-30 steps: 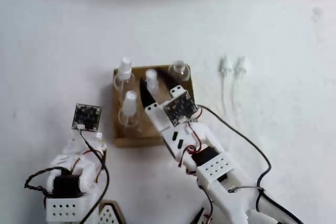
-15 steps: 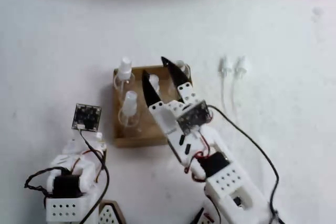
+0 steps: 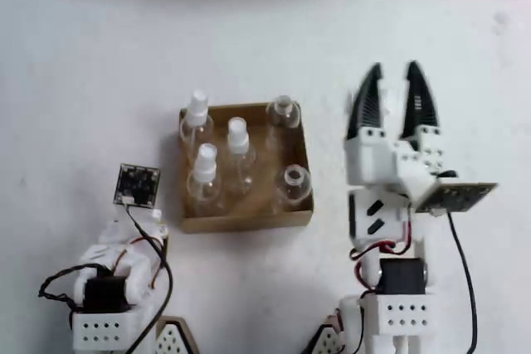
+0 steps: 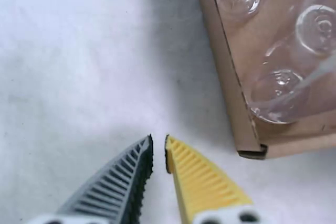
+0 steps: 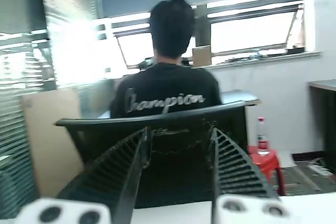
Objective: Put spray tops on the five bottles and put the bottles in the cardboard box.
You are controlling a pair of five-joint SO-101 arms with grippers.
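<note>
Cardboard box (image 3: pixel 249 220) sits mid-table, and all five bottles stand upright inside it. Three of them, the topped bottles (image 3: pixel 238 143), cluster on the box's left side with white spray tops on. The other two, the open-necked bottles (image 3: pixel 293 180), line the right side, one at the far corner and one at the near corner, mouths bare.

Over to the right gripper (image 3: pixel 393 66) — it's out on the box's right, apart from it, black fingers spread wide with nothing between them. They point toward the far edge of the table (image 3: pixel 99 55). Its own wrist camera looks past the parted fingers into the room beyond, so it is tipped up off the tabletop.

Now the left gripper (image 4: pixel 158 153) — parked near the box's near-left corner, just off the cardboard and not touching. Its grey and yellow fingers are drawn together, only a sliver between the tips, gripping nothing. It hangs over bare white tabletop, with the box wall and the clear bottle bases alongside it.
</note>
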